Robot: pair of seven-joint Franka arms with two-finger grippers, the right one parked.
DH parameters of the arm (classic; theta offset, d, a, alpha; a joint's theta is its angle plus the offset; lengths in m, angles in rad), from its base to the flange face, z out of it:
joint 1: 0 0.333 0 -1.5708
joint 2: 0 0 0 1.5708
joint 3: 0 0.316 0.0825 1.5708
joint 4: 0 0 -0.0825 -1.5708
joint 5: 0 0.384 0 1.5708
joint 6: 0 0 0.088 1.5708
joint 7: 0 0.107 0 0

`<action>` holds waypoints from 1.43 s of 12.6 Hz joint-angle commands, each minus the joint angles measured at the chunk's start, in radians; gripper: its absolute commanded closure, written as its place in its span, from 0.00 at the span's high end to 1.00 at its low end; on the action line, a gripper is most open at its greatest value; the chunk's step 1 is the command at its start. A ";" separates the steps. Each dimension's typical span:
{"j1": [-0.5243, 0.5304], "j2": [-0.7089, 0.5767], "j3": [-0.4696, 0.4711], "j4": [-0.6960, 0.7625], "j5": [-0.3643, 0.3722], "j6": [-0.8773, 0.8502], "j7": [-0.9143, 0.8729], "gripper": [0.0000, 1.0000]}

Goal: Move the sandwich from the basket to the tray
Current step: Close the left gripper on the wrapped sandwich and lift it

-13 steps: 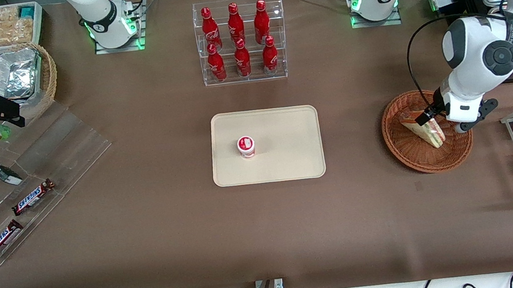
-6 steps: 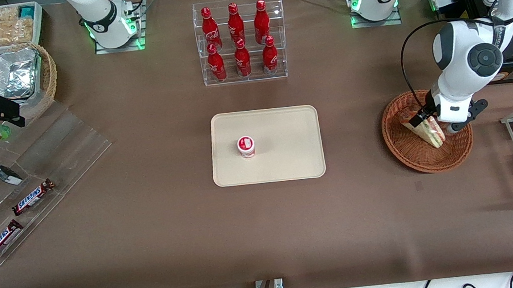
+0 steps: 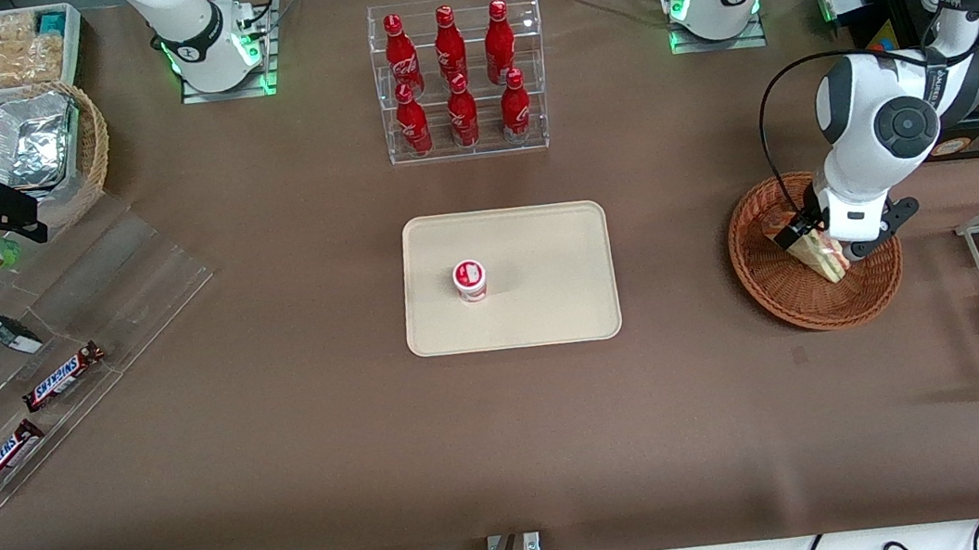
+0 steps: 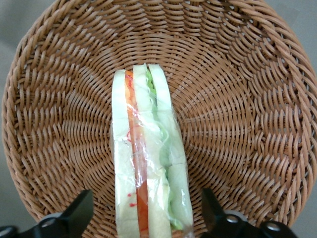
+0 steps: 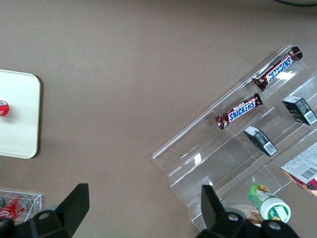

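Left wrist view: we note gripper [image 4: 148,218] over wicker basket [image 4: 237,99], fingers [image 4: 79,213] spread apart, straddling wrapped sandwich [image 4: 148,163] without contact. Sandwich lies in basket. Tray [image 3: 549,305] well apart on counter [image 3: 287,449].

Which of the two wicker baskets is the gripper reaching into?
The reddish-brown basket holding the sandwich; the gripper straddles it, open. The tan basket holds foil packets, at the parked arm's end.
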 commanded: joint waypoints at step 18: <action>-0.003 -0.056 -0.075 0.285 0.078 -0.467 0.169 0.41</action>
